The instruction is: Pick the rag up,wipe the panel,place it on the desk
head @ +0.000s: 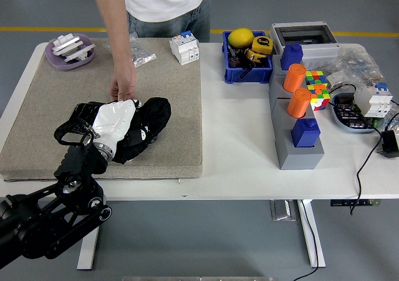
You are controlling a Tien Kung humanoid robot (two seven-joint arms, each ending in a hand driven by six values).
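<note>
Head view: the robot's left hand (pixel 118 122), in a white glove, reaches in from the lower left over the beige mat (pixel 174 138) and presses down with its fingers clenched on the black rag (pixel 153 116). The rag is bunched under and just right of the glove, on the mat's middle. The panel it should be wiping shows its left end to the left of the glove, but the rest is covered by the rag and the hand, so I cannot tell its full outline or how much of it has been cleaned. A person stands at the far side of the white table (pixel 237 162); the person's hand (pixel 123 85) hangs down with fingertips touching the top of the glove and rag area, seemingly steadying what lies beneath. The right arm is out of view.

Judging by this, step 2 of 3, the wiping, is in hand: the rag is gripped and pressed flat, not lifted. The next move calls for a sweep across the panel while keeping downward pressure and staying clear of the person's fingers, then carrying the rag off the panel and releasing it on the table.
</note>
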